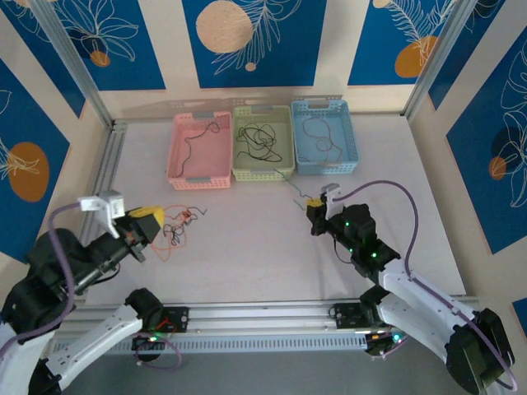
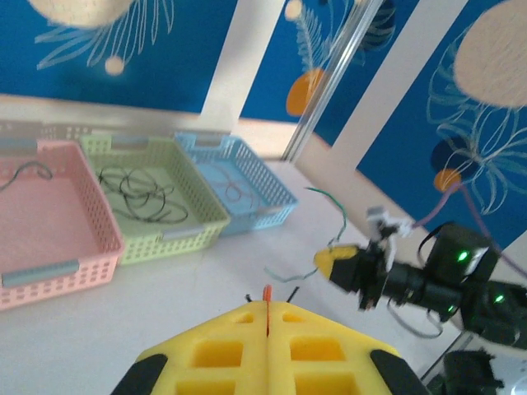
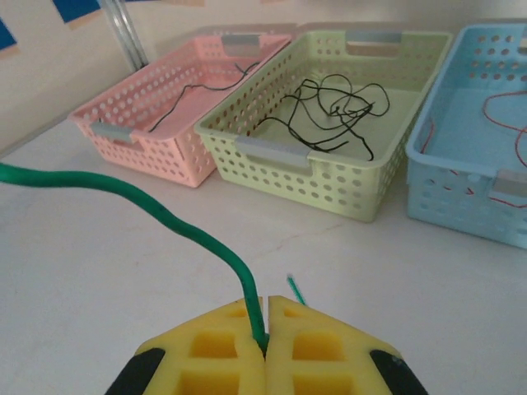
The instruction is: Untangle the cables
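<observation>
A small tangle of orange, red and black cables lies on the table at the left. My left gripper hovers beside it, shut on an orange cable whose tip pokes out between the yellow fingers. My right gripper is right of centre, shut on a green cable. That cable arcs up and left from the yellow fingers, and in the top view it trails toward the green basket. In the left wrist view the right gripper appears with the green cable curling above it.
Three baskets stand in a row at the back. The pink basket holds one black cable. Tangled black cables lie in the green basket. In the blue basket is a reddish cable. An aluminium rail runs along the near edge.
</observation>
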`<state>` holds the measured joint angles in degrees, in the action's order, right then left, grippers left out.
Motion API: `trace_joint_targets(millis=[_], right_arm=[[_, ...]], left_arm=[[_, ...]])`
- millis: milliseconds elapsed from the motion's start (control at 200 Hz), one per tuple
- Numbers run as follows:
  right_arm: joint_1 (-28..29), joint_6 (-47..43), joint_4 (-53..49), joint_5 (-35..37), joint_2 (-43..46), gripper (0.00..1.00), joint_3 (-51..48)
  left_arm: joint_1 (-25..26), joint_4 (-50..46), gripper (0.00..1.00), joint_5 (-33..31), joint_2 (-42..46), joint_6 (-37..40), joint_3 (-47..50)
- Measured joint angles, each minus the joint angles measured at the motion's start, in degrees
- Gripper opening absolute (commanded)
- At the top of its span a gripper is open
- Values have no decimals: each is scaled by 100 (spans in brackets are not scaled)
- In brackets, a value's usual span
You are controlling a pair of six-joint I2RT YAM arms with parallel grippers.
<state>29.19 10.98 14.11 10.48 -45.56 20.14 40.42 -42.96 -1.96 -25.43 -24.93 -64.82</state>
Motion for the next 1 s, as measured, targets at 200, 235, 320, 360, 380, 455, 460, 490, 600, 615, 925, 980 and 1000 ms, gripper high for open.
trace_joint_targets(millis=[200,235,320,360,380,455,460,490,600,615,925,980,1000], right_arm=[[-601,457,-361,-595,-269,0,988],[-634,560,-348,-723,-391,0,1178],[-629,883,-334,-1069,-933,0,1705],[-612,1075,-341,-1209,-1300,0,2026],[-592,1169,-345,-1270,-1504,0,2184],[-498,1550,-356,-1513,-2361,0,2894],[-492,1585,-363,-1528,-2430,0,2966],[-433,1731,-385,-1600,-2785,0,3276],[-205,2236,-481,-1847,-4177,0,4636],[-184,2308,-498,-1891,-4376,0,4830],[63,3644,-831,-2406,-7541,0,8091],[98,3869,-935,-2494,-8015,0,8612],[114,3939,-992,-2516,-8177,0,8815]], left_arm=[[0,-2,0,164,-175,-4,389],[0,-7,0,170,-173,-4,428],[0,-7,0,179,-173,-4,457],[0,-2,0,190,-168,-4,457],[0,0,0,190,-168,-4,457],[0,-2,0,192,-168,-4,457],[0,-2,0,192,-168,-4,457],[0,-2,0,192,-168,-4,457],[0,0,0,190,-118,-20,503],[0,-2,0,188,-96,-20,518],[0,-310,0,142,144,-20,660],[0,-354,0,142,168,-20,662],[0,-363,0,142,175,-20,660]])
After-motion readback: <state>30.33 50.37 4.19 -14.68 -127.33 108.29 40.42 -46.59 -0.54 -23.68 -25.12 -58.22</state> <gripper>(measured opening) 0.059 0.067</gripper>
